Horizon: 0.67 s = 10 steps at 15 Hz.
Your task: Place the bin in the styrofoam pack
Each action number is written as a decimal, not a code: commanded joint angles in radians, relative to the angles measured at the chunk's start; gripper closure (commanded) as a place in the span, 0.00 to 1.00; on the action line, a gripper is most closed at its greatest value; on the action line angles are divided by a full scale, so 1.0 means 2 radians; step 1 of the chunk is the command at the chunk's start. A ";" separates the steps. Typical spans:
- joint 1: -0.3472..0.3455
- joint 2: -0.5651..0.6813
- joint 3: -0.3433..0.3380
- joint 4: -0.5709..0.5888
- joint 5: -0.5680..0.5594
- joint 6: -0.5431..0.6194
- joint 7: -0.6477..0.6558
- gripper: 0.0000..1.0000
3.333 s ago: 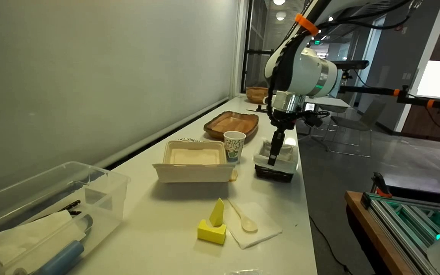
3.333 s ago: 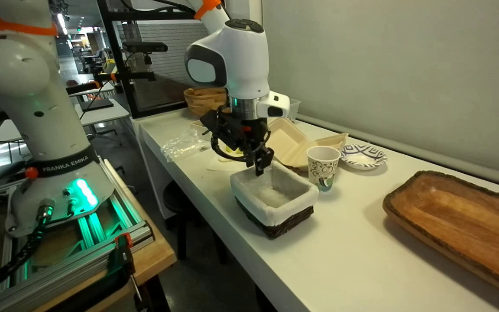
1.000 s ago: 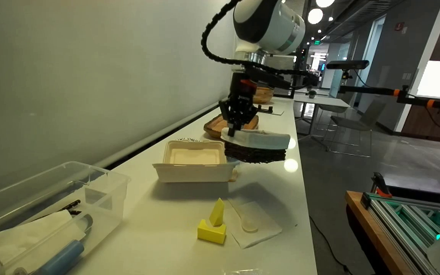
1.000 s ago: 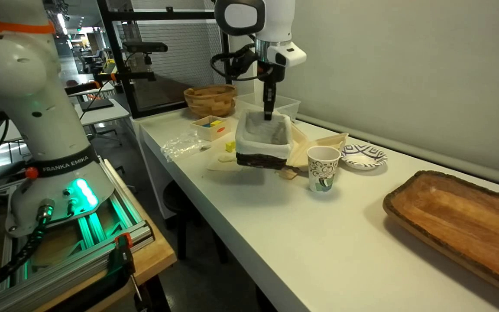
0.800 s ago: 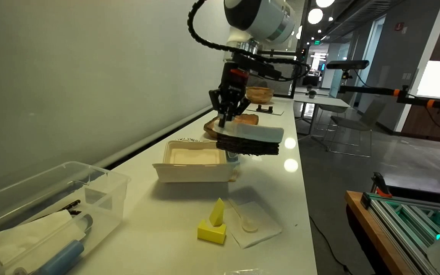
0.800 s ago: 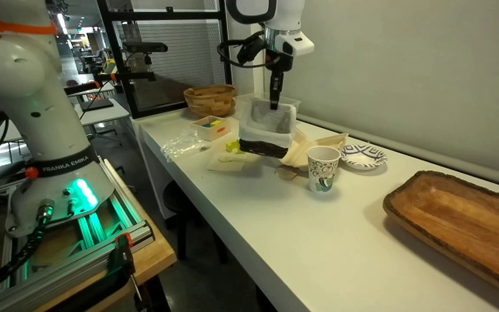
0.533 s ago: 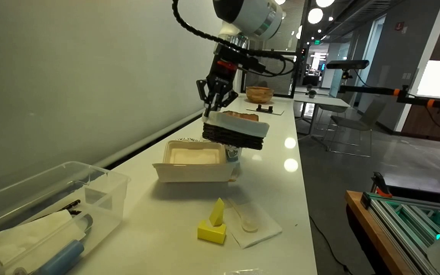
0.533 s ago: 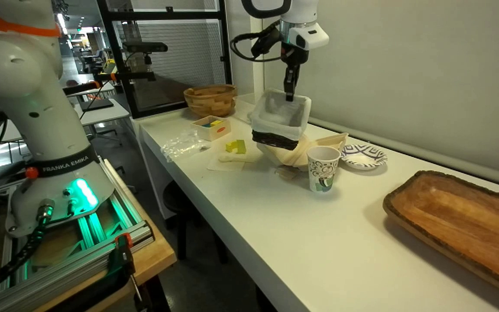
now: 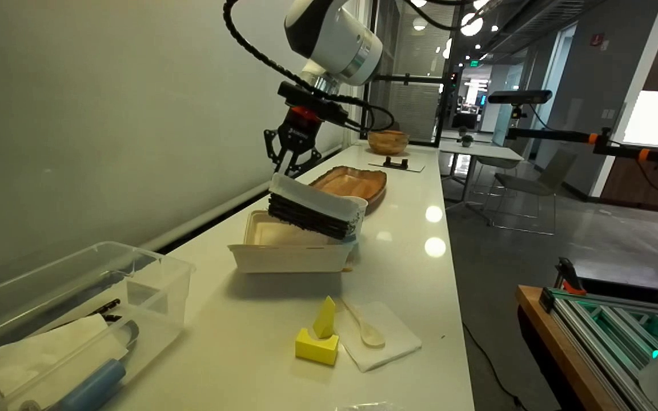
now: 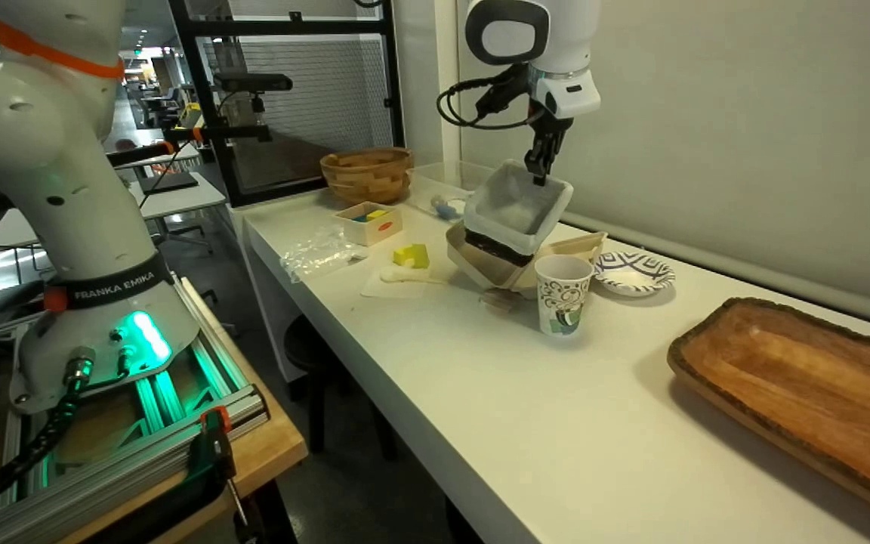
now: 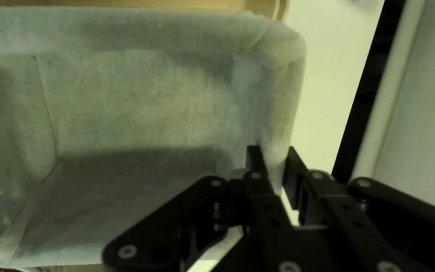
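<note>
Swung across and tipped more steeply than a moment ago, the bin [image 9: 313, 203] hangs over the styrofoam pack [image 9: 289, 260], its dark woven side and whitish cloth lining aslant; whether its low edge touches the pack I cannot tell. The gripper [image 11: 273, 160] holds it by one rim, the fingers [image 11: 255, 160] clamped on the folded cloth edge, one inside the bin and one outside; pale marks on the gripper's body are too small to read. Just beside the pack stands a paper cup [image 10: 563, 295], upright and printed with scrolls, and a paper plate [image 10: 633, 281] with a blue-violet pattern lies close by the pack too. A little farther from the pack, a pale spoon [image 9: 372, 335] rests on a napkin [image 9: 394, 338] near a yellow notched block [image 9: 316, 350] and a yellow wedge [image 9: 325, 321], and a clear plastic box [image 9: 173, 294] sits off to one side. Farther from the pack are a brown wooden tray [image 10: 790, 370] and a small wooden box [image 10: 350, 231], its red oval label too small to read. Well away from the pack are a wooden bowl [image 10: 367, 181] and the arm's base [image 10: 119, 289], whose black band reads, in white capitals, FRANKA EMIKA
</note>
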 commanded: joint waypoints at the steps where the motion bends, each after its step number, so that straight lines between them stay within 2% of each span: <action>1: -0.002 0.052 0.012 0.052 0.008 0.010 0.047 0.96; 4: 0.003 0.073 0.019 0.073 -0.002 -0.005 0.070 0.96; 10: 0.005 0.084 0.036 0.083 -0.010 -0.048 0.065 0.96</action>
